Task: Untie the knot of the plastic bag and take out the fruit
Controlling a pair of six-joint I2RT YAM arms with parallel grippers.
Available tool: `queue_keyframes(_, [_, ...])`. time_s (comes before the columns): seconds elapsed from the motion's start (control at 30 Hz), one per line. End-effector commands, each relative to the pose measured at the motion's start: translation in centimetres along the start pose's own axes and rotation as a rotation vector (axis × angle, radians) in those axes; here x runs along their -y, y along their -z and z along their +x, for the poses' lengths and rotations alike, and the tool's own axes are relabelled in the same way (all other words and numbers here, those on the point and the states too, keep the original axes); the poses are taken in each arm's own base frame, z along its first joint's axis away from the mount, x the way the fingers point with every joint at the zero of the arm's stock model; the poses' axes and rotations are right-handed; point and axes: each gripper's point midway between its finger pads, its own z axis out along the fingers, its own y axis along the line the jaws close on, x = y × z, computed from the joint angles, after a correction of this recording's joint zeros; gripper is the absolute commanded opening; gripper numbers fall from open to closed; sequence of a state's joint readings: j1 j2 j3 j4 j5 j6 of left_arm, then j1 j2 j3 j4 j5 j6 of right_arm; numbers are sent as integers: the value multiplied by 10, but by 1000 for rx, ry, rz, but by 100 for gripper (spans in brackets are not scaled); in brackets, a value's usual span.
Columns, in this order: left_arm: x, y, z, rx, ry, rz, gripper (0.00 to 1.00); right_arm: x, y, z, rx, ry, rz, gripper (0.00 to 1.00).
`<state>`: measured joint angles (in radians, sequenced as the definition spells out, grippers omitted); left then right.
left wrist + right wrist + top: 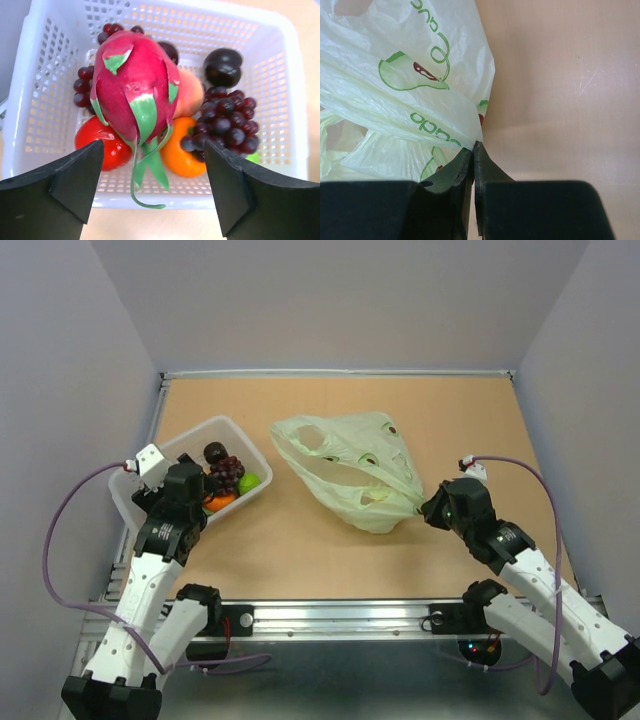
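Observation:
The pale green plastic bag (pixel 350 475) lies flat and crumpled mid-table, its handle loops spread loose; no knot shows. My right gripper (pixel 428 508) is shut on the bag's near right corner, which the right wrist view shows pinched at the gripper (pixel 474 147) with the bag (pixel 395 75) stretching away left. My left gripper (pixel 188 498) hangs open over the white basket (pixel 235 432). In the left wrist view the gripper (pixel 154 156) is wide open and empty above the pink dragon fruit (pixel 132 85), which rests on the orange (pixel 182 155), peach (pixel 190 95) and dark purple grapes (pixel 227 120).
The basket (pixel 295 100) also holds a red round fruit (pixel 107 145), a dark plum (pixel 223 66), a red grape bunch (pixel 82 90) and a green lime (pixel 250 481). Grey walls close in the table on three sides.

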<state>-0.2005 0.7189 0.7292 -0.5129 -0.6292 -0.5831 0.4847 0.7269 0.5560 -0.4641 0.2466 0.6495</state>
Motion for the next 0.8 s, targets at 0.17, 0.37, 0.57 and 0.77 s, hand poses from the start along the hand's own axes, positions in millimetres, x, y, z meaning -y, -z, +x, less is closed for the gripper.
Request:
queue_keyframes(0.17, [46, 28, -43, 43, 34, 248, 98, 2, -4, 2, -9, 21, 4, 9])
queue_keyframes(0.37, [119, 80, -22, -119, 17, 669, 97, 5, -7, 13, -44, 23, 8, 9])
queue_keyframes(0.57, [185, 158, -19, -175, -18, 955, 95, 7, -8, 22, -68, 18, 2, 9])
queue_keyframes(0.77, [252, 231, 32, -240, -192, 1164, 85, 9, -9, 28, -76, -10, 6, 9])
